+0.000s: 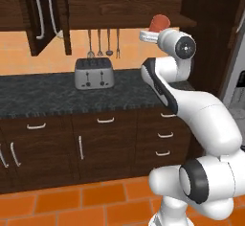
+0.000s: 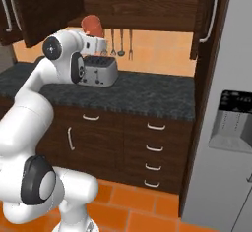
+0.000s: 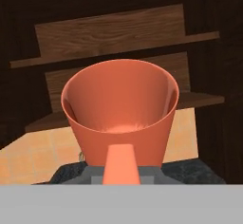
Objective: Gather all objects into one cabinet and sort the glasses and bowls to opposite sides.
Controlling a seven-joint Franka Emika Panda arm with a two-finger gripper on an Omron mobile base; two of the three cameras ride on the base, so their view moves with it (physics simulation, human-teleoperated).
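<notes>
My gripper (image 1: 155,29) is shut on a red-orange glass (image 1: 159,22), held tilted in front of the lower edge of the dark brown wall cabinet (image 1: 119,2). From the right, the glass (image 2: 92,25) sits above the white hand, with the gripper (image 2: 93,33) at its base. In the hand view the glass (image 3: 121,107) opens towards the camera and looks empty, and one fingertip (image 3: 121,163) presses its near wall. Behind it are the cabinet's wooden shelves (image 3: 114,33). The bowls are out of view.
A silver toaster (image 1: 94,73) stands on the dark speckled counter (image 1: 43,96), below hanging utensils (image 1: 103,42). A cabinet door (image 1: 48,14) hangs open at the left and another (image 2: 206,17) at the right. A grey fridge (image 2: 229,128) stands at the far right.
</notes>
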